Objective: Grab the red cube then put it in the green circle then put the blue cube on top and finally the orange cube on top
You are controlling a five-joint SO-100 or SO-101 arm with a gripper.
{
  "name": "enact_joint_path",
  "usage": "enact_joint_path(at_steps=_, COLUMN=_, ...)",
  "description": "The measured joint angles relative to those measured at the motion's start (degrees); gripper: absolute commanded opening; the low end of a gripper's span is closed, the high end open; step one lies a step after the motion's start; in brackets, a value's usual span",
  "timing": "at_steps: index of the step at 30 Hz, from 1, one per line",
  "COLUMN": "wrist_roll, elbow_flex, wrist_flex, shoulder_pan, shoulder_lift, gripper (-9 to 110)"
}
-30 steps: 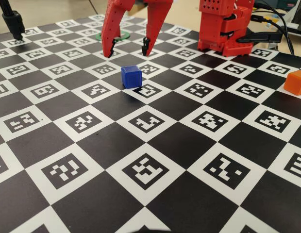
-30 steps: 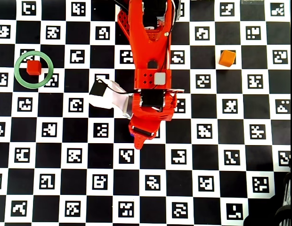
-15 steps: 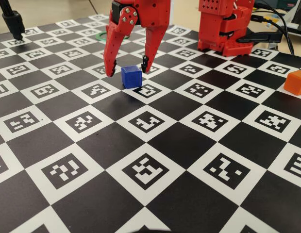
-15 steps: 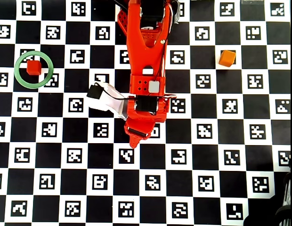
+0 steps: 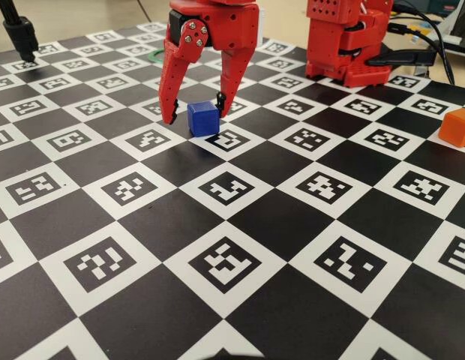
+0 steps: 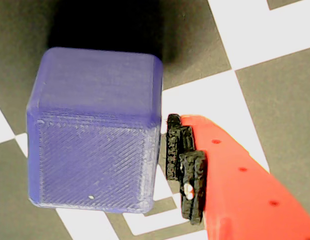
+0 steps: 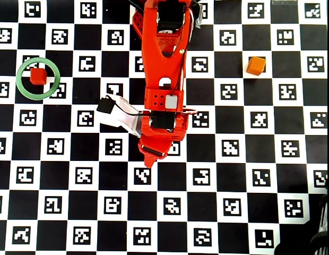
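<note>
The blue cube (image 5: 202, 118) stands on the checkered board, and fills the wrist view (image 6: 95, 145). My red gripper (image 5: 195, 112) is open and lowered around it, one finger on each side. In the wrist view the black pad of one fingertip (image 6: 184, 165) sits just right of the cube with a thin gap; the other finger is out of that view. The red cube (image 7: 38, 76) sits inside the green circle (image 7: 19, 79) at the overhead view's upper left. The orange cube (image 7: 256, 65) (image 5: 457, 126) lies alone at the right. The arm hides the blue cube in the overhead view.
The arm's red base (image 5: 345, 45) stands at the back right with cables beside it. A black stand (image 5: 19, 34) is at the back left. Part of the green ring (image 5: 156, 54) shows behind the gripper. The board is covered in marker squares.
</note>
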Motion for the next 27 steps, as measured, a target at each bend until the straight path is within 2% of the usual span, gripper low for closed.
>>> enact_joint_path(at_steps=13, wrist_roll=-0.26, elbow_flex=0.00, wrist_flex=-0.88, shoulder_pan=0.00, shoulder_lift=0.00, gripper=28)
enact_joint_path(at_steps=27, wrist_roll=-2.02, elbow_flex=0.26, wrist_flex=-1.85, shoulder_pan=0.00, shoulder_lift=0.09, gripper=14)
